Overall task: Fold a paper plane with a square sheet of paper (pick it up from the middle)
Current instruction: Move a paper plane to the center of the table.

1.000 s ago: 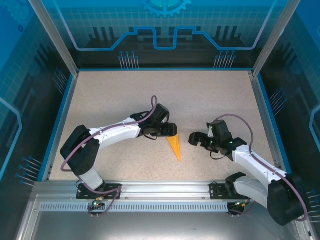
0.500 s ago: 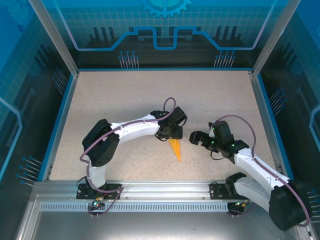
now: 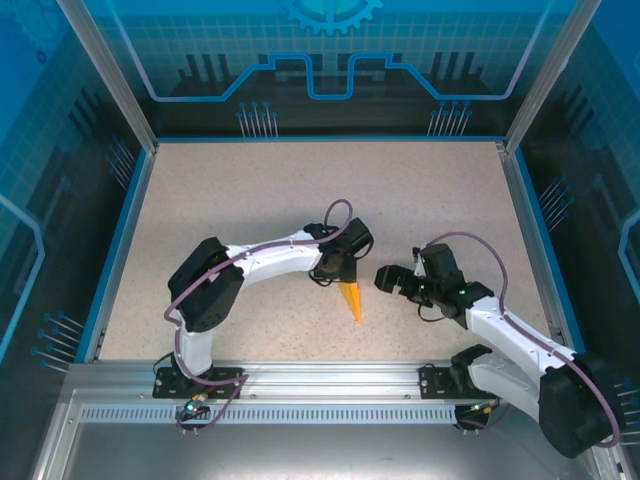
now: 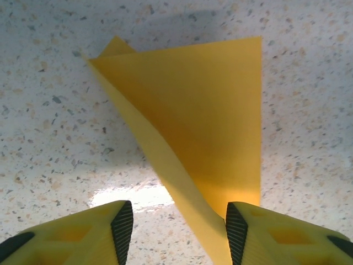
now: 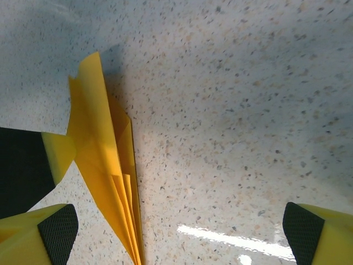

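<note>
Straddling the paper plane with the left jaws half open, one pad touching its raised fold, not clamping. Hovering the right jaws wide open, empty, just beside. Lying mid tabletop, nose toward the near edge.

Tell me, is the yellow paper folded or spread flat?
Folded. The paper plane is a narrow pointed dart with several stacked layers along its crease; one flap lifts off the table.
</note>
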`<state>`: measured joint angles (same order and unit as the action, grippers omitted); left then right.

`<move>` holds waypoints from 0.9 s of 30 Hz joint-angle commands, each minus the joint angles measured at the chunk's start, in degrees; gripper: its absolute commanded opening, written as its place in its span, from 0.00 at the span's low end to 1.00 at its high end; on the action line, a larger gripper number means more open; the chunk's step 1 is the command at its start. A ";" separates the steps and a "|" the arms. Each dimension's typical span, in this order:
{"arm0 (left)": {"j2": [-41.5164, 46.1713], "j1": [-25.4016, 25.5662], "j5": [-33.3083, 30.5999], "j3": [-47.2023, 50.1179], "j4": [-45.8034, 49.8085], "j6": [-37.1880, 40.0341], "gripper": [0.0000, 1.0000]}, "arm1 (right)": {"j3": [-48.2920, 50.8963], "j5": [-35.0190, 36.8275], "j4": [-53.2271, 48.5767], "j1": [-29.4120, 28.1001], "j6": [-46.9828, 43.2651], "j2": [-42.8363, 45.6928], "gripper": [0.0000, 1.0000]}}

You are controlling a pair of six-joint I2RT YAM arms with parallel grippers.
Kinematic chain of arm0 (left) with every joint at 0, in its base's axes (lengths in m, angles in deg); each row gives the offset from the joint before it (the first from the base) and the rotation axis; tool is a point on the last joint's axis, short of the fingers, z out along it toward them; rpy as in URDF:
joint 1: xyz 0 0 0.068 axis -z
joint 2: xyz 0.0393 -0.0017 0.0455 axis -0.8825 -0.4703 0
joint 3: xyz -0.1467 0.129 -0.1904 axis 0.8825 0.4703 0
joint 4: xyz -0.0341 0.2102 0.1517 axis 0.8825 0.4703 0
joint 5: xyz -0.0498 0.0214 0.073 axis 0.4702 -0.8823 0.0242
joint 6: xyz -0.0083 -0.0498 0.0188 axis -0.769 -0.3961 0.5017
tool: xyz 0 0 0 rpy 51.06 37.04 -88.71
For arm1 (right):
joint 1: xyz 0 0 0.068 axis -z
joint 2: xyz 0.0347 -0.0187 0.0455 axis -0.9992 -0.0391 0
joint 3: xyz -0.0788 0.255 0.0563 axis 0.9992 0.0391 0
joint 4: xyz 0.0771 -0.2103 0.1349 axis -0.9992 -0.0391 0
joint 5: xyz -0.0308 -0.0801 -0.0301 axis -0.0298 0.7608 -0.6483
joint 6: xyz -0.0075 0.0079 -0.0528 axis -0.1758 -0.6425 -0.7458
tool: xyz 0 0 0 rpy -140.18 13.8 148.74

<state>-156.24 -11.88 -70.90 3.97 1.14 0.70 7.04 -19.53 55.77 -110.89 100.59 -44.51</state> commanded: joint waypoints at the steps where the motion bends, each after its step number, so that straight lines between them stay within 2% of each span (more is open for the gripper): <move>1: 3.42 0.30 -1.63 2.58 -0.16 -0.51 0.47 | -0.75 -0.63 1.89 -2.35 -0.17 -2.06 0.99; 8: 6.80 0.21 -2.48 7.23 -2.61 -0.74 0.32 | -3.10 -1.35 4.86 -7.12 -1.73 -7.96 0.97; 15: 8.21 0.16 -2.60 10.32 -5.38 0.16 0.13 | -6.53 -3.04 7.27 -10.46 -3.36 -15.14 0.83; 20: 8.00 0.14 -2.52 10.95 -6.27 0.55 0.11 | -7.86 -7.21 10.88 -11.17 -4.53 -18.82 0.72; 27: 7.84 0.04 -2.58 11.29 -6.50 0.75 0.11 | -9.47 -8.59 13.27 -11.58 -4.67 -23.10 0.67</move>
<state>-149.44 -11.91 -72.52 14.35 -5.22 0.81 -0.89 -25.78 66.42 -121.56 96.70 -66.13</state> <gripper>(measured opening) 0.108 0.674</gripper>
